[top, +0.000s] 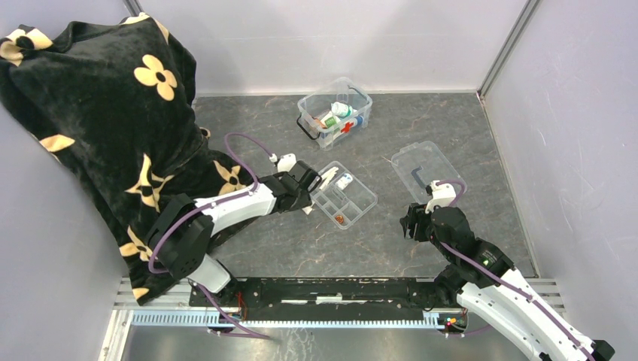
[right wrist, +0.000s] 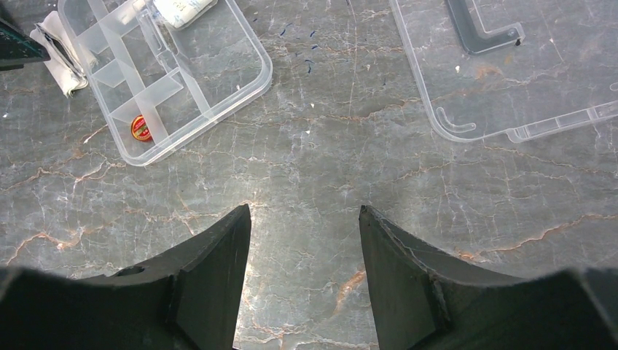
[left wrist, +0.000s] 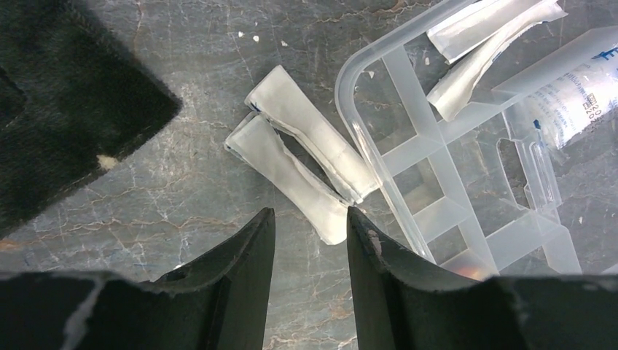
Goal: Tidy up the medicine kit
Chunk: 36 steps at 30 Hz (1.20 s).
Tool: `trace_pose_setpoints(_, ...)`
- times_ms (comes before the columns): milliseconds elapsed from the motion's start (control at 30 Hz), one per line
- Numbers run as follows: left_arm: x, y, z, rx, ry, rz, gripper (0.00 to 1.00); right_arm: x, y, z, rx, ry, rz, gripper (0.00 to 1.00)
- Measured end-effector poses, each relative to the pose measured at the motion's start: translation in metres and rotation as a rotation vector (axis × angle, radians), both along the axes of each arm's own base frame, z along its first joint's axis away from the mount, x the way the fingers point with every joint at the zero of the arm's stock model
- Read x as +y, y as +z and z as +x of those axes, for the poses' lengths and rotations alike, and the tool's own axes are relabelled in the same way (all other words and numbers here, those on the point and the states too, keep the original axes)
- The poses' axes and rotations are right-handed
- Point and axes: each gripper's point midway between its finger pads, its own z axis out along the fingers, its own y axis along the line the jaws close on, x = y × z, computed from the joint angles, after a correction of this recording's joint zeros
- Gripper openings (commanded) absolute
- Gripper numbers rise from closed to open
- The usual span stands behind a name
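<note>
From above, the kit (top: 335,113) stands lidless on the desk (top: 451,135), red cross on its near wall, well ahead of the left gripper (top: 314,182) and a little to its right; it is farther still from the right gripper (top: 411,226), ahead and to that gripper's left. A tray (top: 366,204) lies just right of the left gripper, a lid (top: 427,171) ahead of the right one, and a black flowered cloth (top: 98,113) covers the left side. In the left wrist view the left gripper (left wrist: 310,219) has its jaws narrowly parted and holds nothing; two white packets (left wrist: 302,164) lie on the desk just ahead of its tips, touching the tray's rim (left wrist: 350,73) to the right, with the cloth (left wrist: 65,124) to the left. In the right wrist view the right gripper (right wrist: 302,211) is spread wide and empty above bare desk, the tray (right wrist: 244,80) ahead to its left, the lid (right wrist: 525,73) ahead to its right.
</note>
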Motion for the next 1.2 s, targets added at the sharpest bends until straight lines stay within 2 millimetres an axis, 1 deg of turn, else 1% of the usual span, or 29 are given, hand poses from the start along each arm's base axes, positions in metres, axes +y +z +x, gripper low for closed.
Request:
trace_pose_setpoints(300, -0.004, -0.013, 0.005, 0.006, 0.001, 0.006, 0.47, 0.000, 0.000, 0.000, 0.000, 0.000, 0.000, 0.63)
trace_pose_setpoints(600, 0.000, -0.020, 0.005, 0.017, 0.009, 0.017, 0.47, 0.000, 0.000, 0.000, 0.000, 0.000, 0.000, 0.63)
trace_pose_setpoints(700, 0.002, -0.025, 0.004, 0.029, 0.013, 0.028, 0.46, 0.000, 0.000, 0.000, 0.000, 0.000, 0.000, 0.63)
trace_pose_setpoints(767, 0.003, -0.029, 0.004, 0.036, 0.014, 0.035, 0.44, 0.000, 0.000, 0.000, 0.001, 0.000, -0.001, 0.63)
trace_pose_setpoints(933, 0.004, -0.029, 0.006, 0.030, 0.022, 0.033, 0.34, 0.000, -0.001, 0.000, 0.002, 0.000, -0.002, 0.63)
trace_pose_setpoints(1200, 0.008, -0.029, 0.007, 0.027, 0.028, 0.048, 0.22, 0.000, -0.002, 0.000, 0.009, 0.001, -0.007, 0.63)
